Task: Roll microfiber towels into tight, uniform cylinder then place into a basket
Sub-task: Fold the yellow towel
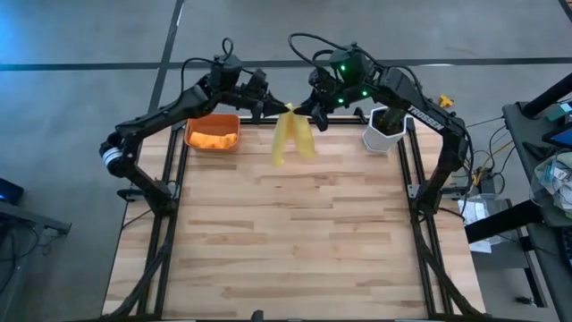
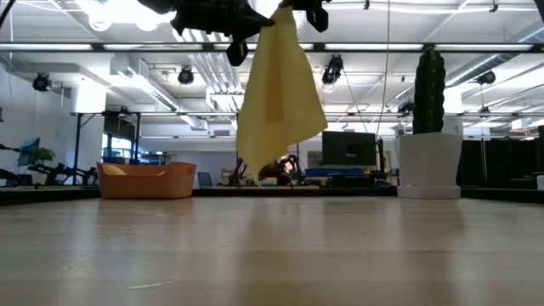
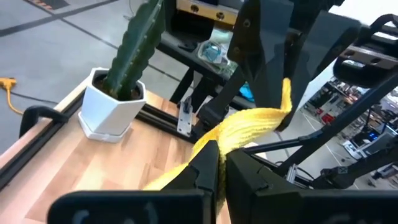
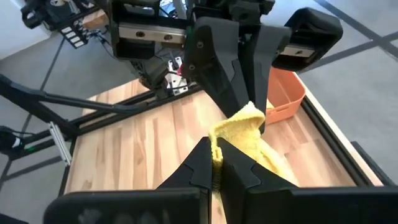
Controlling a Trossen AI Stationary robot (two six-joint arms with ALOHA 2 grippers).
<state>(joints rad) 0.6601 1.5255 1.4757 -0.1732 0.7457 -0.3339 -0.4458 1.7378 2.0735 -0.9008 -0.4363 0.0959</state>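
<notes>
Wooden slatted table: bare across its near and middle parts, judged the proper surface on which the cloth is to be spread flat before rolling. Yellow microfiber towel: held aloft above the far edge of the table, hanging in loose folds, its lower corners clear of the wood in the low view; its top edge is pinched at two points close together, so it droops bunched, not stretched. Left gripper: fingers closed tight on the towel's upper edge, seen clamped in its wrist view. Right gripper: likewise clamped on the same edge, just beside the left. For a tight, even cylinder, it is judged that the two grips are best drawn apart along the edge until the cloth hangs taut and square, then lowered flat. Basket: at the far left of the table, an orange towel lying inside. White hexagonal cactus pot: far right, to be kept clear of.
</notes>
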